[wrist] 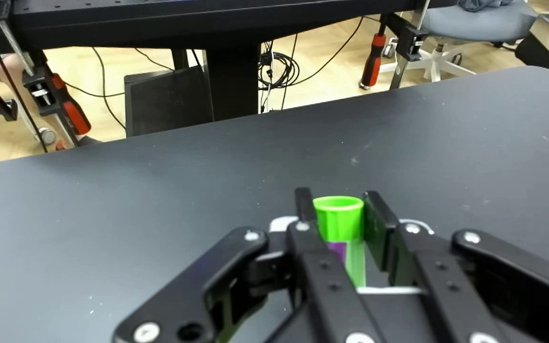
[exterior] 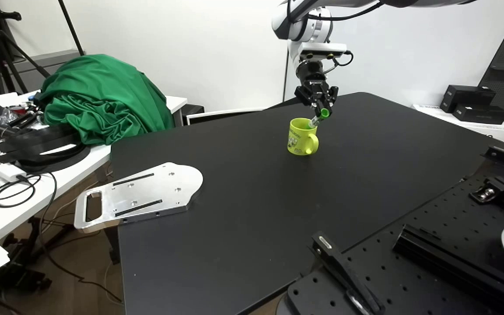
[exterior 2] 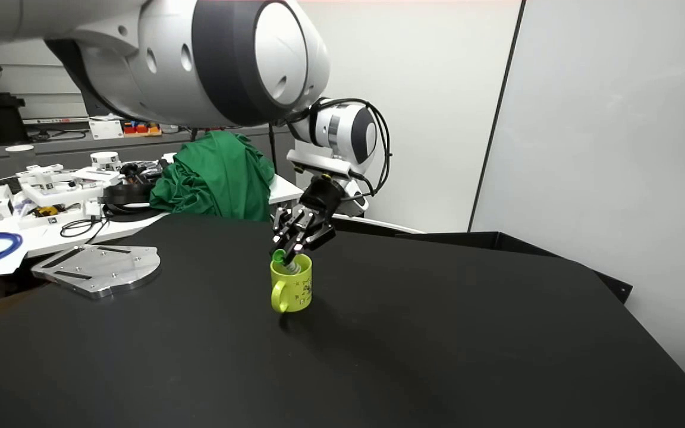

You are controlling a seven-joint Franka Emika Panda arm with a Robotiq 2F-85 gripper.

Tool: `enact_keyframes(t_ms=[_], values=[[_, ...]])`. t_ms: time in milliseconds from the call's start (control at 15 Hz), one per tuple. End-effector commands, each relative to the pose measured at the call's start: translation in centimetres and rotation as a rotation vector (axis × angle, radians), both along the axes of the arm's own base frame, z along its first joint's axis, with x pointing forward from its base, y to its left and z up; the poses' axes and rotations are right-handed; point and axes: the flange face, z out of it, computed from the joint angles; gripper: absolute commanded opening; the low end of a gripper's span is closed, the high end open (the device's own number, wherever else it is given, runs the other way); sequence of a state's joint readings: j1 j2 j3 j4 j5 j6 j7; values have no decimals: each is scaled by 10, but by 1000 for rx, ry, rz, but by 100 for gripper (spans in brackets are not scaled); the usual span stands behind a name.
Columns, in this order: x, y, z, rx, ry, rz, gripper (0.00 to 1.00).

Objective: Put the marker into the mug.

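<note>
Grasps marker [wrist: 340, 224] by green end in pincer [wrist: 338, 202]; in an exterior view, right of upper centre, slants it down-left into mouth of mug [exterior: 299, 138]. Appears to need lowering, then release.

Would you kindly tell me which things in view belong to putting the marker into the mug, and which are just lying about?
Part of the job:
marker, held in the gripper
lime-green mug

Just lying about:
crumpled green cloth
silver metal plate with a handle slot
blue cable
black boxes
</note>
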State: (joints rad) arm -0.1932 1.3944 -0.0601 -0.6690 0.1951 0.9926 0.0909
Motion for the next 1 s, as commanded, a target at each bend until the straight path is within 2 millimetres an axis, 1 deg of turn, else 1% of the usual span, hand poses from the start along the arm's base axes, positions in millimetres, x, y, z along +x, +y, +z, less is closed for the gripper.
enact_keyframes(t_ms=[0,67,133,333,400,533,600,933], values=[[12,5,7,-30,-43,2,55],[15,8,10,-35,-58,12,56],[19,12,15,-36,-75,21,61],[31,24,35,-41,-122,47,81],[36,28,44,-49,-147,64,89],[48,36,65,-71,-212,102,100],[54,40,75,-79,-244,118,100],[95,55,130,-139,-512,222,100]])
